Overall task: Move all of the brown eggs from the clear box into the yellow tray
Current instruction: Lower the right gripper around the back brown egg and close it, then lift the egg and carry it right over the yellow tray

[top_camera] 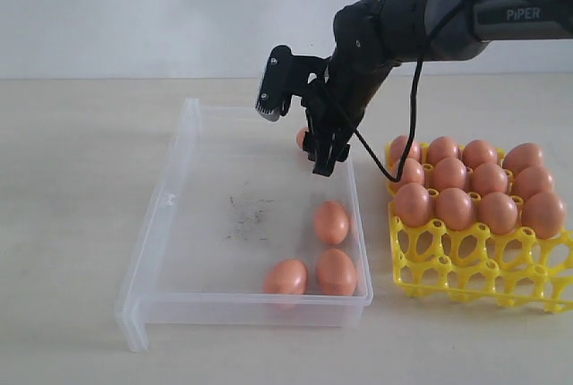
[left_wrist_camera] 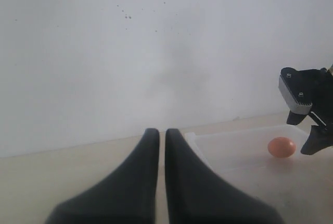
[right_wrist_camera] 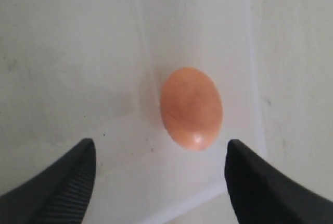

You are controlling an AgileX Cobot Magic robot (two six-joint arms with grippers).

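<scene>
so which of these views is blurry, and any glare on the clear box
Exterior view: even soft light, faint shadows, only a pale sheen on the clear box walls. Left wrist view: the shut left gripper is a dark blur up close. Right wrist view: the egg is fairly sharp with a small highlight; the open right gripper is softer.

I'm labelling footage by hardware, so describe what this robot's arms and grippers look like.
The right arm is dark grey and tubular, with white PiPER lettering and black cables looping along it. The right gripper and left gripper have black tapered fingers; the right's pads are ribbed.
</scene>
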